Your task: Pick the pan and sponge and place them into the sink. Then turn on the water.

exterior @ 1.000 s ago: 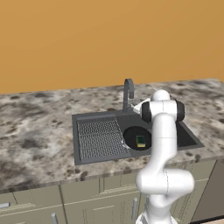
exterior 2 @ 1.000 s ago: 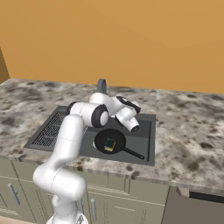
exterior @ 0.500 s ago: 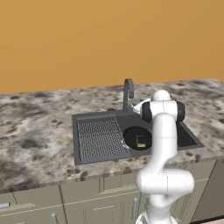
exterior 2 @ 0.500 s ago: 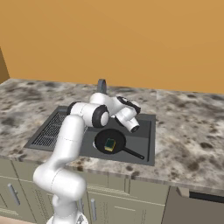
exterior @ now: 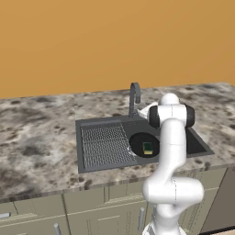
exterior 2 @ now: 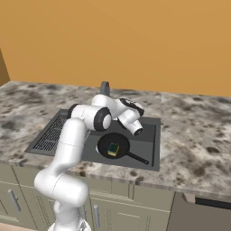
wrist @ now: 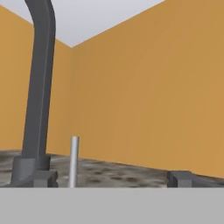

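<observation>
The white arm bends forward over the sink (exterior: pixel 202 148), its gripper (wrist: pixel 111 178) level and aimed at the faucet (wrist: pixel 38 87) base, fingers spread wide and holding nothing. The pan (exterior 2: pixel 106 145) sits in the basin with the sponge (exterior 2: pixel 113 148) inside it.

Light was even and bright, flat over the orange wall (exterior: pixel 114 41), with no glare. The sink (exterior: pixel 103 158) basin stayed darker, its shadows soft. Near the faucet (wrist: pixel 38 87), edges looked slightly blurred and blocky.
</observation>
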You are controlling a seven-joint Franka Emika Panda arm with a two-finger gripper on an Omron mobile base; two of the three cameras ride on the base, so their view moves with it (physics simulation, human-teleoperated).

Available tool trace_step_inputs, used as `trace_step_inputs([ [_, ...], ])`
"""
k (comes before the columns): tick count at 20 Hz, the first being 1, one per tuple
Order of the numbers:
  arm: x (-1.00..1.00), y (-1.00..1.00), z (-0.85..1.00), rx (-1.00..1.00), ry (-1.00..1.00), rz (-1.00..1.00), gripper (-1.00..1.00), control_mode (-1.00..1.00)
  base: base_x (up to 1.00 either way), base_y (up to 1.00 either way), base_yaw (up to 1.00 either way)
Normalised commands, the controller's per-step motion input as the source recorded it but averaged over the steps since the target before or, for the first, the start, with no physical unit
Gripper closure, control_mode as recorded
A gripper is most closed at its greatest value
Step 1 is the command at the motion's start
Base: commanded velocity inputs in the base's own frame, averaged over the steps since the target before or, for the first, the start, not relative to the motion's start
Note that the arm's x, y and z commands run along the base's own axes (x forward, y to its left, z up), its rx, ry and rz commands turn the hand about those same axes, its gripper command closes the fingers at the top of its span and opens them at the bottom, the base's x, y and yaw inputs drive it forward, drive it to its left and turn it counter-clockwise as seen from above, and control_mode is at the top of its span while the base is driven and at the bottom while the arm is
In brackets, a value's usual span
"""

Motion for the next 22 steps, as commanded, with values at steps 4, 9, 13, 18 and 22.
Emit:
trace_step_inputs([
  [4,0.03,0.17,0.08,0.00,0.00,0.00,-1.00,-1.00,0.00,0.00,0.00],
  [9,0.32,0.23,0.00,0.00,0.03,0.00,-1.00,-1.00,0.00,0.00,0.00],
  [13,0.36,0.04,0.00,0.00,0.03,0.00,-1.00,-1.00,0.00,0.00,0.00],
  [18,0.31,0.00,0.00,0.00,0.01,0.00,-1.00,-1.00,0.00,0.00,0.00],
  [22,0.26,-0.09,0.00,0.03,0.01,0.00,-1.00,-1.00,0.00,0.00,0.00],
])
